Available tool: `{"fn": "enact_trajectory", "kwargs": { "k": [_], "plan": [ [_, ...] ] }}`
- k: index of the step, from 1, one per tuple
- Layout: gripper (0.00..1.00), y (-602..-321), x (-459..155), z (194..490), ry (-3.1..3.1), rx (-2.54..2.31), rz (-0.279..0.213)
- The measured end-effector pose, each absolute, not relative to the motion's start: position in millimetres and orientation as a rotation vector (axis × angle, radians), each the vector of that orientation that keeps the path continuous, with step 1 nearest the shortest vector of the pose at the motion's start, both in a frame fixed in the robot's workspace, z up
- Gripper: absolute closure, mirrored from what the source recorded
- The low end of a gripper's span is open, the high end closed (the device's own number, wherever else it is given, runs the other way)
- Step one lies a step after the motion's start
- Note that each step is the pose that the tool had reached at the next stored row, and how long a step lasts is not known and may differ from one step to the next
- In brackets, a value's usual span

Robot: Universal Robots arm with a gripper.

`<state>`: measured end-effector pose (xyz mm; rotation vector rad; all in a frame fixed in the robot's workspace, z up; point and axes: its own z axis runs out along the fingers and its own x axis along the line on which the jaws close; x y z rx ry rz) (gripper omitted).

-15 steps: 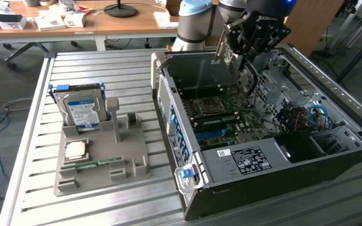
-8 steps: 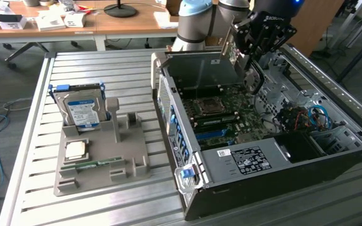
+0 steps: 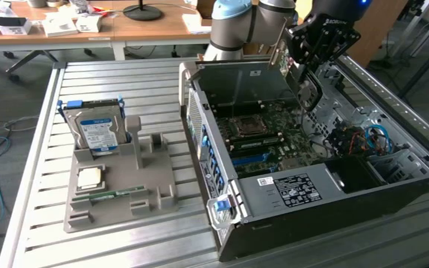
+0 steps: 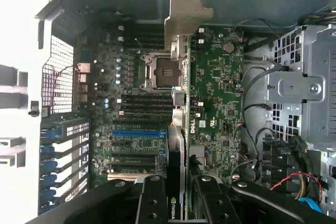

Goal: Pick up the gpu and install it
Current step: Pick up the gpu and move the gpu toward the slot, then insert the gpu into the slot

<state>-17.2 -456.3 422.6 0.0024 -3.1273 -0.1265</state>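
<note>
My gripper (image 3: 313,53) hangs over the far end of the open computer case (image 3: 326,192) and is shut on the gpu (image 3: 308,84). The dark card hangs edge-down above the motherboard (image 3: 263,131), apart from it. In the wrist view the gpu (image 4: 177,150) runs away from the gripper (image 4: 181,203) edge-on, gripped between the two black fingers (image 4: 152,200). Its silvery bracket (image 4: 186,11) is at the far end, near the case wall. Beneath and beside the card lie the CPU socket (image 4: 165,72) and the expansion slots, one of them blue (image 4: 139,134).
On the slatted metal table, at the exterior view's left, a grey holder (image 3: 151,192) carries a hard drive (image 3: 95,128), a processor chip (image 3: 89,177) and a green memory stick (image 3: 110,194). Drive cages and cables (image 3: 371,139) fill the case's right side. A cluttered desk (image 3: 87,25) stands behind.
</note>
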Motion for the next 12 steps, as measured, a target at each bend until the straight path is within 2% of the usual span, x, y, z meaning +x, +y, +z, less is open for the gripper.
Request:
{"fn": "enact_trajectory", "kwargs": {
  "k": [12],
  "plan": [
    [0.74,-456.3,-17.2,422.7,-3.127,0.002,-0.126]
  ]
}}
